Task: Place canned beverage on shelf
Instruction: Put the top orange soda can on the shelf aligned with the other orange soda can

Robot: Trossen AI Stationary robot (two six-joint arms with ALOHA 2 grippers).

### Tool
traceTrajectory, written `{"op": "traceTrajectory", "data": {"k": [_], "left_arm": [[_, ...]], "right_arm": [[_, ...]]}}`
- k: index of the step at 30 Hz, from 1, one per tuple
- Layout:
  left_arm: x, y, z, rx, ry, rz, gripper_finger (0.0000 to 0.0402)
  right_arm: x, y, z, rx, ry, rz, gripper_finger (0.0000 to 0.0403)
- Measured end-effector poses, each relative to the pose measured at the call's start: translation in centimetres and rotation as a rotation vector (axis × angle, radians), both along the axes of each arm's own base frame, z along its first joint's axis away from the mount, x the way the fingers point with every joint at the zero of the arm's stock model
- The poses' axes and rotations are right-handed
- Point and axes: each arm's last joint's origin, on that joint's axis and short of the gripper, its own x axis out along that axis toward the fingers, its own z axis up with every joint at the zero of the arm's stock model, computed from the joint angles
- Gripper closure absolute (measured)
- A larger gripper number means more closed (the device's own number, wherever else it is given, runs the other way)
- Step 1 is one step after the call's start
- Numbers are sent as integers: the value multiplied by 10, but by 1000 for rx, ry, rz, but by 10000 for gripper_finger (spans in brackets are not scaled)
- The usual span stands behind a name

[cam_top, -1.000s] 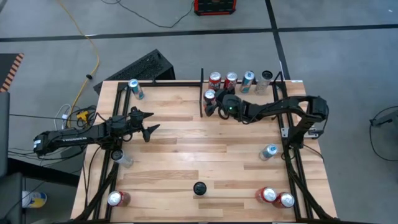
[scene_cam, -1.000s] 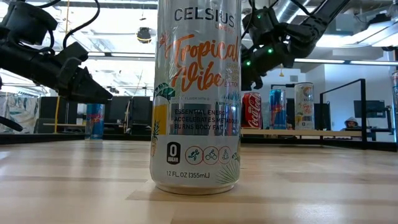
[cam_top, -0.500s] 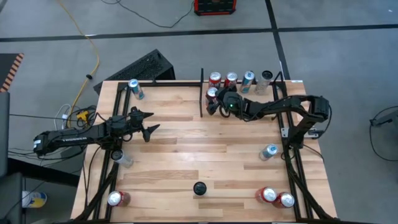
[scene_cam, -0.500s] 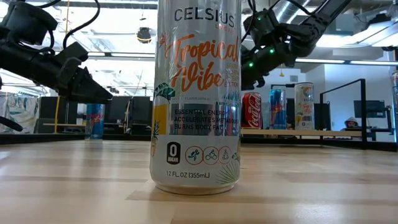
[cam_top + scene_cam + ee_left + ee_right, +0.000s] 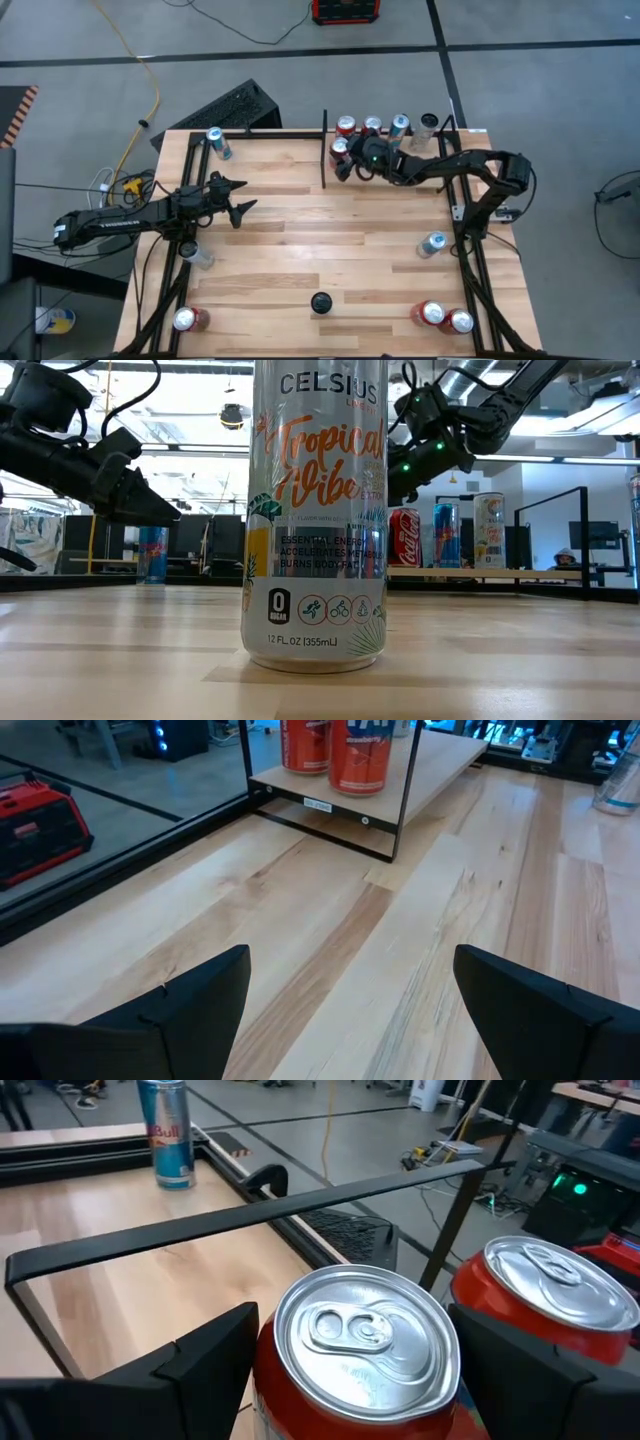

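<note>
My right gripper [image 5: 343, 158] reaches over the far right bay of the shelf [image 5: 385, 180] and is shut on a red can [image 5: 365, 1335] with a silver top. Just beyond it, a row of cans [image 5: 372, 126] stands on the light wood, one of them a red can [image 5: 545, 1295] close beside the held one. A black divider bar [image 5: 325, 150] bounds the bay on its left. My left gripper [image 5: 236, 201] hovers open over the table's left part, with nothing between its fingers [image 5: 190, 1010]. My right gripper has the red can's upper side walls [image 5: 268, 1370] between its two fingers [image 5: 205, 1365], one on each side. The fingers come nearly level from the table's right. The can stands upright; whether its base rests on the wood is hidden.
A tall Celsius can [image 5: 315, 510] stands near the front edge at the centre [image 5: 321, 302]. A Red Bull can [image 5: 217, 143] is at the far left, and more cans stand at the left edge [image 5: 197, 255], front left [image 5: 188, 320], right [image 5: 433, 243] and front right [image 5: 445, 317].
My right gripper has swung a little toward the table's far edge, closer to the row of cans, rolling slightly, and the red can has gone with it, still upright. The left arm has kept still.
</note>
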Motion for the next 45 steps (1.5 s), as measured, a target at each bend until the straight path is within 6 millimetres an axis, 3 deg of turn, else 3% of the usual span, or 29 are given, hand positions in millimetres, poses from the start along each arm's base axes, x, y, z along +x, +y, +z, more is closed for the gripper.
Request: {"op": "traceTrajectory", "data": {"k": [15,33,45], "left_arm": [[0,0,0,0,0,0,68],[0,0,0,0,1,0,68],[0,0,0,0,1,0,68]], "right_arm": [[-23,-3,24,-4,57,-6,58],[-24,-5,22,20,68,121,58],[-28,-11,24,21,59,113,58]]}}
